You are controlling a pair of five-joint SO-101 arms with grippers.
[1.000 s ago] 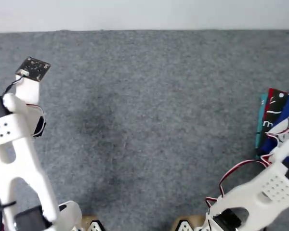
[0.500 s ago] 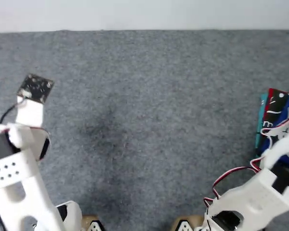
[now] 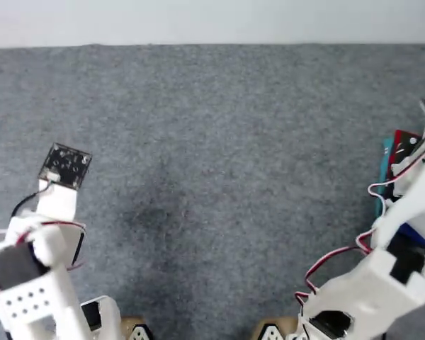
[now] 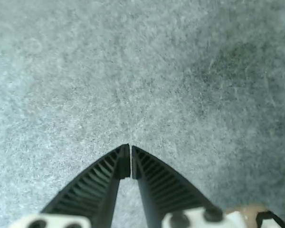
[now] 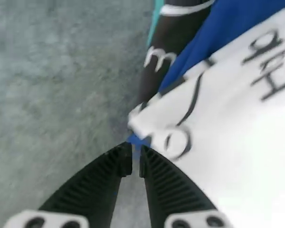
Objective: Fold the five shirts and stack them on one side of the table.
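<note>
A stack of folded shirts (image 3: pixel 399 150) lies at the table's right edge, showing a red-and-black layer and a teal edge (image 3: pixel 385 168). In the right wrist view a white shirt with black print (image 5: pixel 228 95) lies on top, over a blue shirt (image 5: pixel 228 23), a black shirt (image 5: pixel 166 52) and the teal edge (image 5: pixel 155 12). My right gripper (image 5: pixel 133 153) is shut, its tips at the white shirt's near corner, with a sliver of blue just beyond them. The right arm (image 3: pixel 389 276) covers much of the stack. My left gripper (image 4: pixel 131 151) is shut over bare grey carpet, holding nothing.
Grey carpet (image 3: pixel 227 156) covers the whole table up to a pale wall along the far edge. The left arm (image 3: pixel 35 283) stands at the front left, its camera board (image 3: pixel 65 166) pointing toward the far side. Both arm bases sit at the front edge.
The left arm has drawn back toward the front edge. The right arm has swung farther out over the stack and now hides most of the blue shirt in the high view.
</note>
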